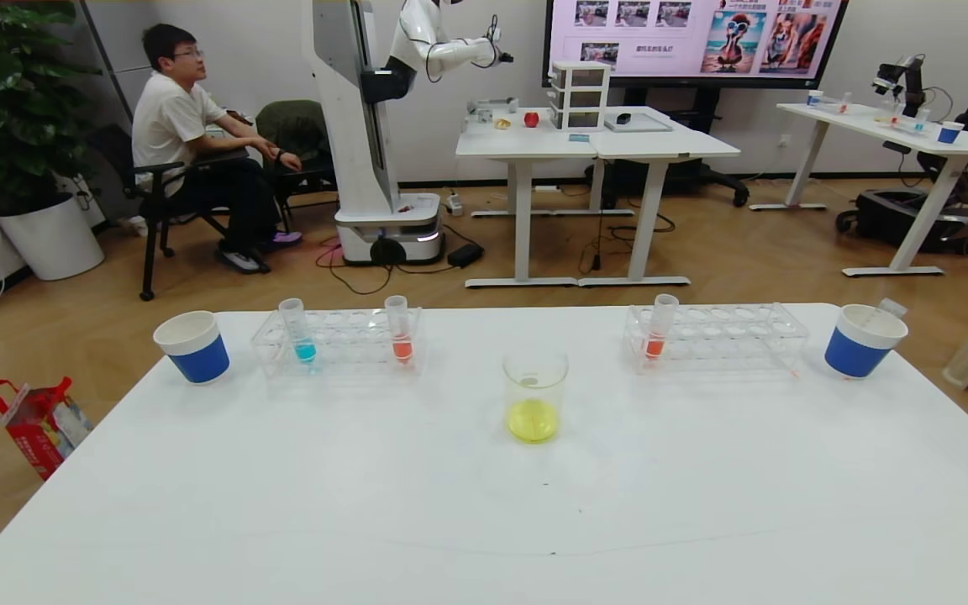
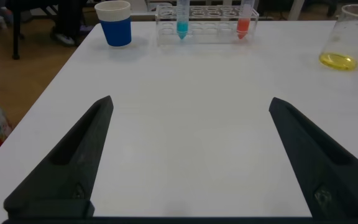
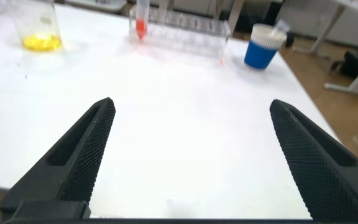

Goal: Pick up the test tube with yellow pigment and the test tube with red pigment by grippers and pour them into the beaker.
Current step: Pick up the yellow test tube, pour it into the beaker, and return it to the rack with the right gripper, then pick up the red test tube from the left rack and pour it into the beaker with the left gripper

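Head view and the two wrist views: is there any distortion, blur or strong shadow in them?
Head view: the table edges bow outward, wide-angle distortion; light is even, and the beaker throws hardly any shadow. Left wrist view: the near fingers look soft while the far rack is fairly clear. Right wrist view: the fingers show sharp texture; the table looks washed out.

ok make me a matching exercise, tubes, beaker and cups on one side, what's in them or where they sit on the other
Things:
1. beaker
2. tube at the left rack's left end
3. tube in the right rack
4. right blue cup

Descriptions:
A. red-orange liquid
B. yellow liquid
C. holds an empty tube
D. blue liquid

Pairs: 1-B, 2-D, 3-A, 4-C
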`<action>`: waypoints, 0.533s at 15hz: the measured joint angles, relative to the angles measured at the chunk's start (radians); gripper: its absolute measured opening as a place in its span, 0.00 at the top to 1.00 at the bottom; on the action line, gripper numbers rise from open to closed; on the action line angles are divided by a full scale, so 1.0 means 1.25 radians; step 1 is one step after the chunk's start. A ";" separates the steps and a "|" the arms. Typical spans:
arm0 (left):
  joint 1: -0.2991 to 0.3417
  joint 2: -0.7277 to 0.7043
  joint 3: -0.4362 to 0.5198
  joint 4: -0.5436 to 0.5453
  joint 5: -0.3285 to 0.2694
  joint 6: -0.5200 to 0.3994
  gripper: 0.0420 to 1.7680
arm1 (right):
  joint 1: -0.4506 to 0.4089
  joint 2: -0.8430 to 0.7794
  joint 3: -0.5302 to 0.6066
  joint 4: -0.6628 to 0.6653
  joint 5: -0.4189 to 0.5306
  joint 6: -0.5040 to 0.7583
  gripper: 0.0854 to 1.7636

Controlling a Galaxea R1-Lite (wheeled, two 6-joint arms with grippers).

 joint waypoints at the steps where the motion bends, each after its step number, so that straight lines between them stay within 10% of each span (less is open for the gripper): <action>1: 0.000 0.000 0.000 0.000 0.000 0.000 0.01 | 0.000 -0.002 0.000 0.041 -0.012 0.020 0.02; 8: 0.000 0.000 0.000 -0.001 -0.001 0.001 0.01 | 0.000 -0.003 0.003 0.023 -0.026 0.061 0.02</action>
